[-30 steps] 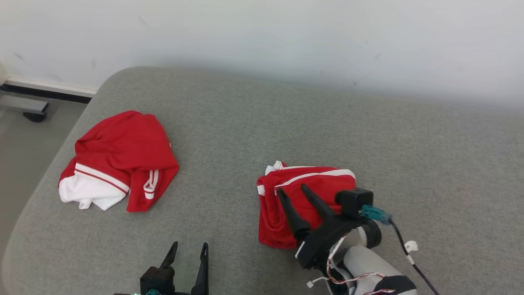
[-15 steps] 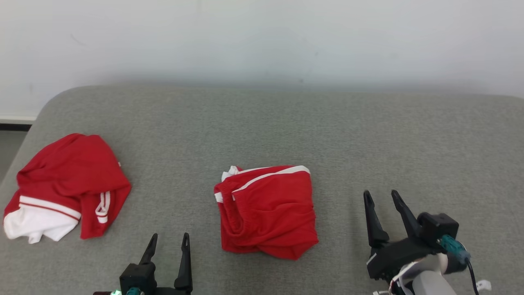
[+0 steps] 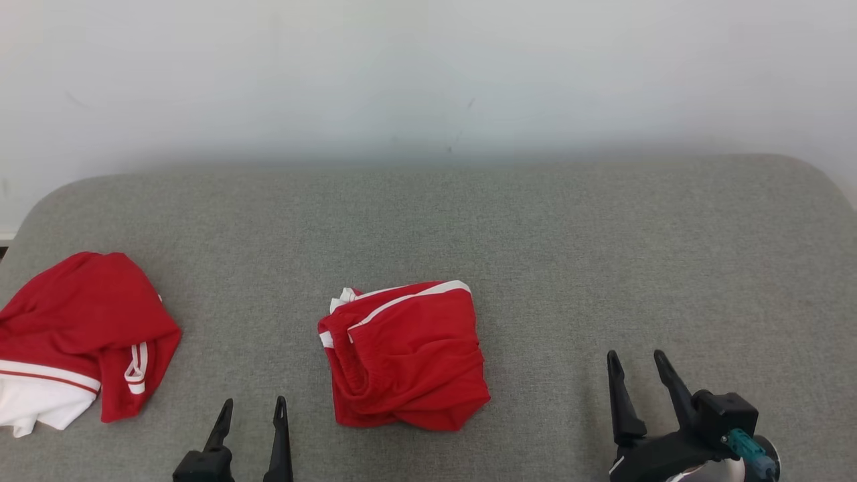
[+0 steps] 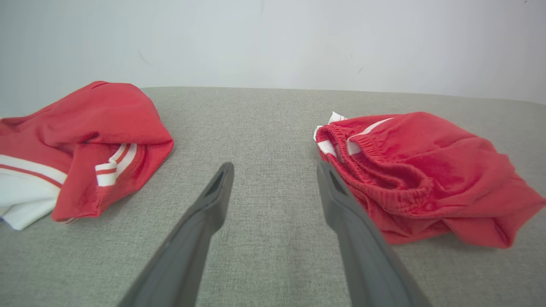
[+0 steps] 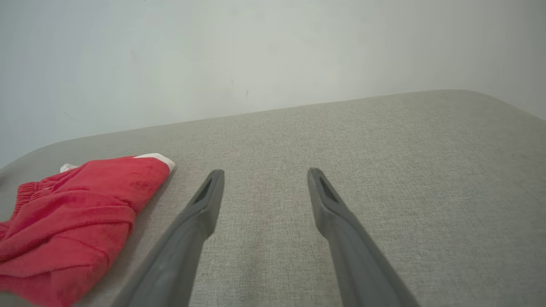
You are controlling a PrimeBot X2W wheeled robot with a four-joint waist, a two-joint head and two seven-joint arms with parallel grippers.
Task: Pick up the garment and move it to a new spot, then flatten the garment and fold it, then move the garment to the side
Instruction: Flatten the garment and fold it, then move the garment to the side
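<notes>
Garment (image 3: pixel 405 358), red with white stripes, folded, mid-bench near front edge. Second red-white garment (image 3: pixel 73 335) at left edge. Bench (image 3: pixel 602 234): open grey room across right half to rounded far-right corner. Left gripper (image 3: pixel 254 402) and right gripper (image 3: pixel 635 356): fingers spread, released, flanking garment.

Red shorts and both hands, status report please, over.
Left hand open, empty. Right hand open, empty, clear of the red shorts. Shorts lie loosely folded on the grey cushion, untouched. Nothing in the way; second red garment apart, far left.

No legible writing
Red shorts (image 3: pixel 408 358) at 6 o'clock and red-and-white garment (image 3: pixel 73 328) at 8 o'clock bear plain white stripes, no letters or numbers.
</notes>
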